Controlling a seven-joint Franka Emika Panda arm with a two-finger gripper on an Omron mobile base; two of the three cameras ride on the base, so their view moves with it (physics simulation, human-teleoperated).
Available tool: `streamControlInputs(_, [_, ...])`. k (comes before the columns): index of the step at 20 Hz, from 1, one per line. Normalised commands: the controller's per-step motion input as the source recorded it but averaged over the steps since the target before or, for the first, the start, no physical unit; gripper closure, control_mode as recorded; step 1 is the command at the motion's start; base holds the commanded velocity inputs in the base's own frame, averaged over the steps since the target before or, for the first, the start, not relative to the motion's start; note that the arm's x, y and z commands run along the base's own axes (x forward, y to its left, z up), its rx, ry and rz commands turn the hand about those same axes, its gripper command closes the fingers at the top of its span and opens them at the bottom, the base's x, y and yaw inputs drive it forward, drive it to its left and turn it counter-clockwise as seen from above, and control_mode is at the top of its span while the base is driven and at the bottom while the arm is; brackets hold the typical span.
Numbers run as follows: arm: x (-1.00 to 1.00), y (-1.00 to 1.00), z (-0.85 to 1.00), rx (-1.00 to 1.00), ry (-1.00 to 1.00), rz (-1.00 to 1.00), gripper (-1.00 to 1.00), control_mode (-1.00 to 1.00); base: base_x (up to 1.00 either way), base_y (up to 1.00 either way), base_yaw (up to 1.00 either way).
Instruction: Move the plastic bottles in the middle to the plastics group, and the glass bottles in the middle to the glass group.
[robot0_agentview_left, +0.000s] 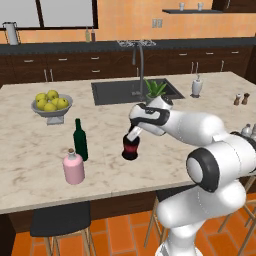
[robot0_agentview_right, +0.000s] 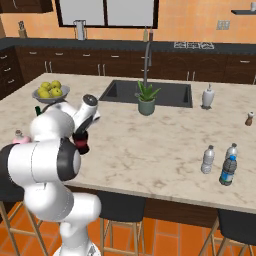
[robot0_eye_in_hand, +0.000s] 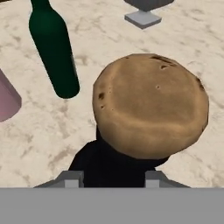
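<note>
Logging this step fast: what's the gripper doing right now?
Gripper: closed on the black bottle, around its neck just under the cork stopper.

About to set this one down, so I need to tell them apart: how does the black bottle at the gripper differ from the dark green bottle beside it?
The black bottle is squat and round-bodied with a red label; the dark green bottle is tall, slim and plain. The black one is held in the gripper, topped by a tan cork in the hand view; the green one stands free next to the pink bottle. Both are dark and upright, but only the green one is on the marble counter.
</note>
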Motion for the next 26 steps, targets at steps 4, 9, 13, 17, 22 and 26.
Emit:
streamControlInputs(4, [0.0,0.54,0.0,0.0,-0.1,0.14,1.0,-1.0,0.0,0.0,0.0])
streamControlInputs(9, [0.02,0.67,0.0,0.0,-0.06,0.1,1.0,-1.0,0.0,0.0,0.0])
streamControlInputs(13, [0.05,0.59,0.0,0.0,0.0,0.09,1.0,-1.0,0.0,0.0,0.0])
streamControlInputs(17, [0.0,0.34,0.0,0.0,0.0,0.05,1.0,-1.0,0.0,0.0,0.0])
streamControlInputs(22, [0.0,0.47,0.0,0.0,0.0,0.04,1.0,-1.0,0.0,0.0,0.0])
streamControlInputs(26, [0.01,0.07,0.0,0.0,0.0,0.0,1.0,-1.0,0.0,0.0,0.0])
